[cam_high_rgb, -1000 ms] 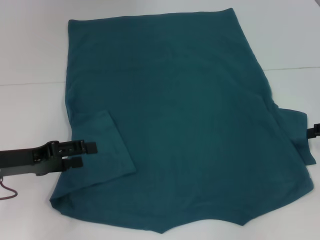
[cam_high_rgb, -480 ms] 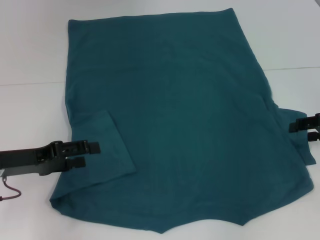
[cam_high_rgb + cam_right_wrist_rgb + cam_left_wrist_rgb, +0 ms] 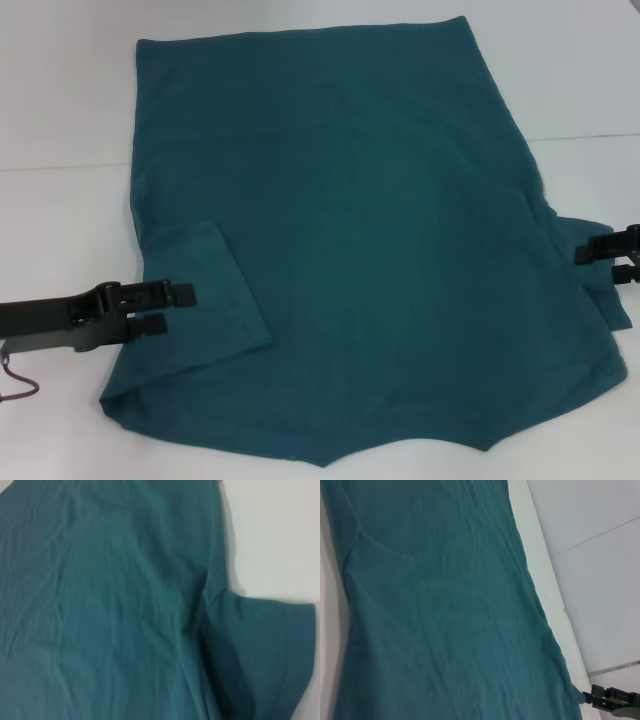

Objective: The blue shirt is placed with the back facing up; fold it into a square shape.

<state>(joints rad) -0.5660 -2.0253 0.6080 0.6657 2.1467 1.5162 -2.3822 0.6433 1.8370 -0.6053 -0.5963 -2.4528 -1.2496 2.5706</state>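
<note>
- Head view: shirt (image 3: 350, 240) lies flat on the table (image 3: 60, 90), collar end nearest the robot; left sleeve already folded in over the body, right sleeve partly tucked under it.
- Right gripper (image 3: 606, 258) has come in over the right sleeve since a second ago, fingers parted, holding nothing.
- Left gripper (image 3: 176, 308) barely shifted, hovering open and empty at the folded sleeve.
- Likely next: grasp the right sleeve.
- No containers in sight.

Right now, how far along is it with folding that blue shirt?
Early. The blue shirt lies mostly flat; only its left sleeve is folded in over the body. The left gripper, open, hovers at that sleeve; the right gripper is at the right sleeve, partly tucked under the body. That sleeve and all body folds remain.
</note>
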